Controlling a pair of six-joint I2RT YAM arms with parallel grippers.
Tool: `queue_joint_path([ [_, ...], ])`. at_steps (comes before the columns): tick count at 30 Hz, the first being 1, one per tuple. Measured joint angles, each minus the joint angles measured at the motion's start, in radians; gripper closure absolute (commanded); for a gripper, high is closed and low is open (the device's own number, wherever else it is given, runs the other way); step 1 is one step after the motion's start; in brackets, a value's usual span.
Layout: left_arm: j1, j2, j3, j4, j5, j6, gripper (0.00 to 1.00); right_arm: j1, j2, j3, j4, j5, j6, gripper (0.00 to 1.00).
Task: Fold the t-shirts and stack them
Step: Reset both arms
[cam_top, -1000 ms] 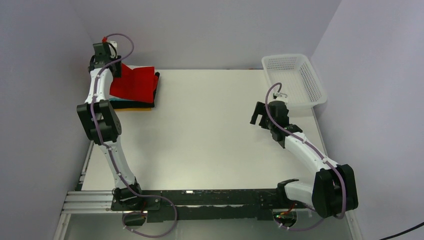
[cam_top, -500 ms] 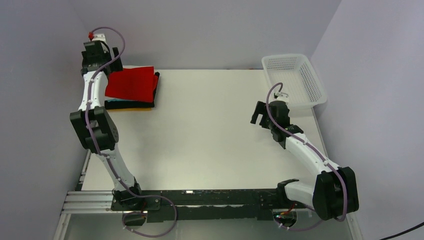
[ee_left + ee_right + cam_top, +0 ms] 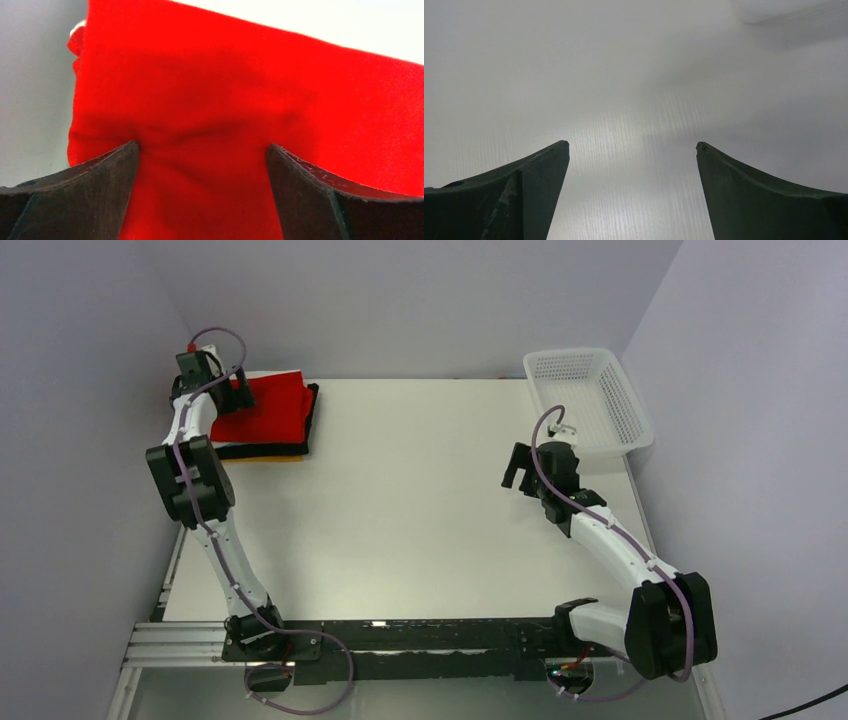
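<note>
A folded red t-shirt (image 3: pixel 272 410) lies on top of a stack of folded t-shirts at the table's far left corner. A black shirt's edge (image 3: pixel 313 418) and a yellow-orange edge (image 3: pixel 278 457) show beneath it. My left gripper (image 3: pixel 226 396) is open over the red shirt's left part. In the left wrist view the red shirt (image 3: pixel 240 85) fills the frame, and my left gripper (image 3: pixel 202 147) has both wide-spread tips resting on the cloth, which puckers between them. My right gripper (image 3: pixel 516 468) hangs open over bare table on the right; in its wrist view the right gripper (image 3: pixel 632 145) holds nothing.
A white mesh basket (image 3: pixel 629 410) stands at the far right corner, just behind the right arm; its blurred edge (image 3: pixel 774 7) shows in the right wrist view. Grey walls close in the table on the left, back and right.
My left gripper opened and let go of the red shirt, rose toward the back left, then came down onto the shirt's left part. The red shirt now lies flat. The right arm stayed still.
</note>
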Motion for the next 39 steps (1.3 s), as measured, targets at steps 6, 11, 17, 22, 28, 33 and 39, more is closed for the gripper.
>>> queue_joint_path([
  [6, 0.074, 0.043, -0.031, 0.010, 0.116, -0.045, 0.01, 0.000, 0.029, 0.000, 0.000, 0.004, -0.003, 0.00],
  [11, 0.080, 0.041, -0.036, 0.026, 0.168, -0.049, 0.00, 0.000, 0.037, 0.000, 0.000, 0.004, -0.003, 0.00],
  [17, 0.075, -0.008, -0.037, 0.002, 0.194, -0.067, 0.00, 0.000, 0.031, 0.000, 0.000, 0.004, -0.003, 0.00],
  [22, 0.011, -0.172, -0.062, -0.024, 0.153, -0.080, 0.01, 0.000, -0.031, -0.002, 0.001, 0.008, -0.002, 0.00],
  [28, -0.142, -0.534, -0.233, 0.036, 0.065, -0.140, 0.01, 0.000, -0.107, -0.025, 0.003, 0.007, 0.003, 0.00],
  [33, -0.286, -0.909, -0.590, 0.127, -0.044, -0.223, 0.01, 0.000, -0.172, -0.063, 0.007, 0.004, 0.019, 0.00],
  [39, -0.447, -1.281, -1.181, 0.250, -0.090, -0.304, 0.01, 0.000, -0.243, -0.112, 0.037, 0.010, 0.039, 0.00],
])
